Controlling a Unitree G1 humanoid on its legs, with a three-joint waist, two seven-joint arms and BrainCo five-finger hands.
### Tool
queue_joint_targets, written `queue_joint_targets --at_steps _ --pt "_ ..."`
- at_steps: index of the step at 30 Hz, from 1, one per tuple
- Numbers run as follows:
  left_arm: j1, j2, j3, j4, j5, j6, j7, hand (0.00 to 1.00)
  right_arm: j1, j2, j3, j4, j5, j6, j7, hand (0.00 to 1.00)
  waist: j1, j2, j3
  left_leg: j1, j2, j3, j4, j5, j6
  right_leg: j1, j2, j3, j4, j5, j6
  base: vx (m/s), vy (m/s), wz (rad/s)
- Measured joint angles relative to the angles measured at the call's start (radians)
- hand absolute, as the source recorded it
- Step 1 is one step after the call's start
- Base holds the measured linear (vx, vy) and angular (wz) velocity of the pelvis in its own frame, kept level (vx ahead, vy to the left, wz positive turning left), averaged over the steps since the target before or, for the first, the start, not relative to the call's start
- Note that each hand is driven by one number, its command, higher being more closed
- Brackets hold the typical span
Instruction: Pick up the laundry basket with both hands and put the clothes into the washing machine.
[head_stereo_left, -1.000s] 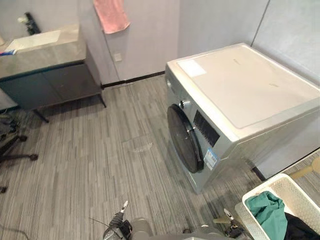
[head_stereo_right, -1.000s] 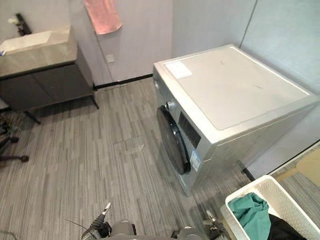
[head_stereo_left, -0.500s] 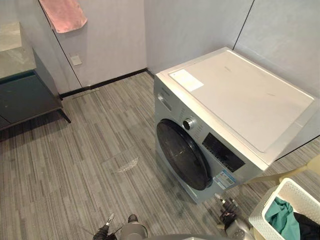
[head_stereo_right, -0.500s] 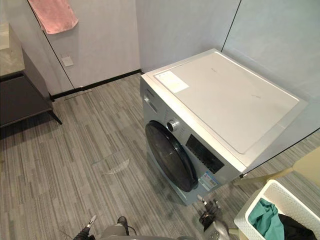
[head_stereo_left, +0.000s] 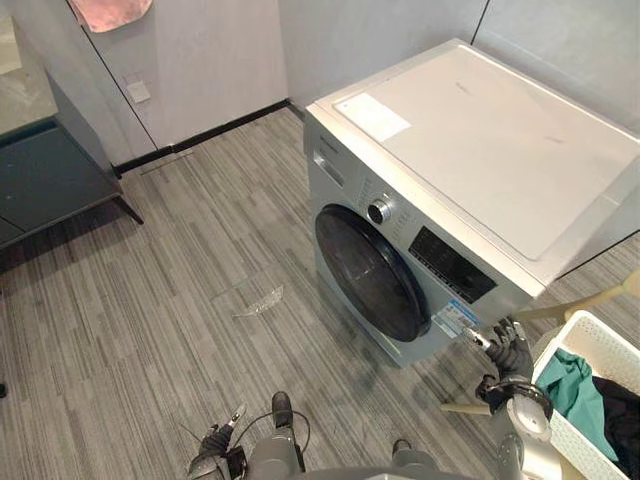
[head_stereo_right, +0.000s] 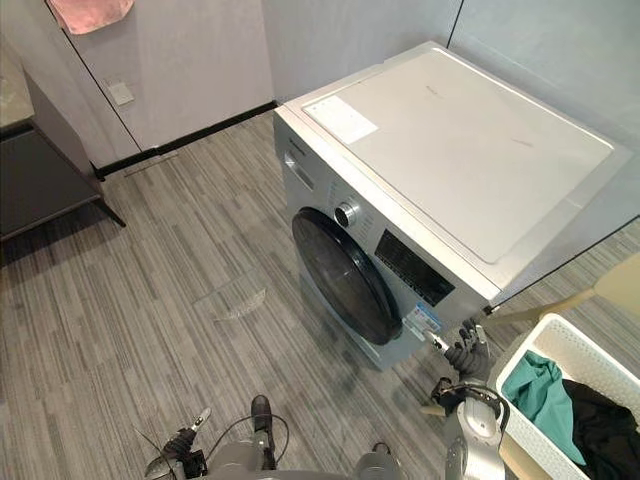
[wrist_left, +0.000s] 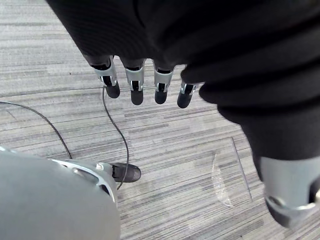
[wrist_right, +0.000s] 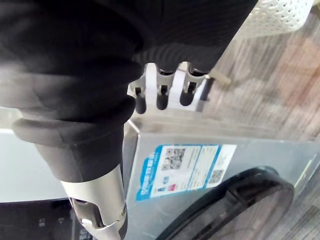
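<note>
Flooring of grey planks (head_stereo_left: 150, 330) lies under the left hand (wrist_left: 134, 87), whose fingers hang straight and a little apart, holding nothing. Ahead of the right hand (head_stereo_left: 510, 352) stands the silver washing machine (head_stereo_left: 470, 170). Its round dark door (head_stereo_left: 370, 275) is shut and sits to the inner side of that hand's fingers. The right fingers are straight and loose with nothing in them. Their tips are near the upper front corner of the machine, close to the blue and white sticker (wrist_right: 182, 167); whether they touch the panel cannot be told. A dark cabinet (head_stereo_left: 50, 170) stands well apart from the left fingers, against the far wall. The white laundry basket (head_stereo_left: 600, 340) rests on a wooden chair just beside the right fingers, on their outer side, untouched by either hand. Inside it a green garment (head_stereo_left: 570, 385) lies nearest the fingers, with a dark garment (head_stereo_left: 622, 405) beyond it.
</note>
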Motion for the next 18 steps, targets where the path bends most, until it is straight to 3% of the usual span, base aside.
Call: queue_joint_targets --at_steps 5,10,18 --pt "0.005 0.023 0.001 0.001 0.011 0.013 0.001 0.00 -0.020 -0.024 0.038 0.019 0.003 -0.006 -0.015 0.00 0.001 -0.014 0.014 -0.024 0.004 -0.004 0.000 0.000 0.000 -0.021 0.006 0.001 -0.002 -0.001 -0.001 -0.02 -0.003 0.02" --pt "-0.002 0.060 -0.004 0.001 0.017 0.021 0.002 0.00 -0.030 -0.021 0.069 0.080 0.004 -0.016 -0.015 0.00 0.002 -0.068 0.038 -0.033 0.000 -0.015 0.003 0.020 -0.003 -0.025 0.005 0.002 -0.006 0.013 0.002 0.07 -0.012 -0.02" --pt "-0.019 0.055 -0.035 0.001 0.016 0.019 0.007 0.00 -0.026 -0.043 0.161 0.278 0.002 -0.006 0.019 0.00 0.001 -0.049 0.052 -0.022 0.006 -0.013 0.007 0.022 0.000 -0.016 0.012 0.002 -0.011 0.015 0.002 0.06 -0.020 -0.02"
